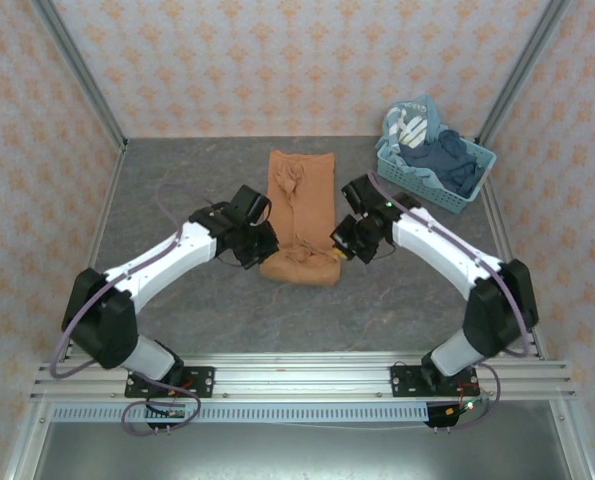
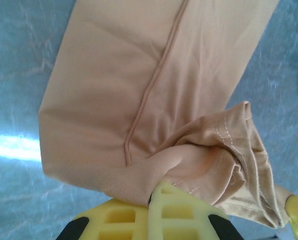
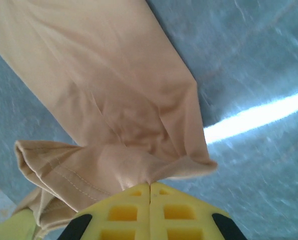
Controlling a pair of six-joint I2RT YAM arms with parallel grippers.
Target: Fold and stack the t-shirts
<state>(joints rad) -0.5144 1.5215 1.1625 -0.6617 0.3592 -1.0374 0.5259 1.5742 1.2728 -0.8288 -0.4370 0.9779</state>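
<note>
Mid-fold on one t-shirt (image 1: 299,205); no stack yet.
Narrowed to a strip on the bench (image 1: 197,300), near end clamped in left end effector (image 2: 151,192) and right end effector (image 3: 150,186); crosswise fold and basket (image 1: 455,196) garments left to do.

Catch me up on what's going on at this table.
Two robot arms are partway through folding an orange-brown t-shirt, which lies as a long narrow strip on the grey table. The left fingers are shut on its near left corner and the right fingers on its near right corner, so the near end is bunched between them. A light blue basket of blue clothes sits at the far right.
</note>
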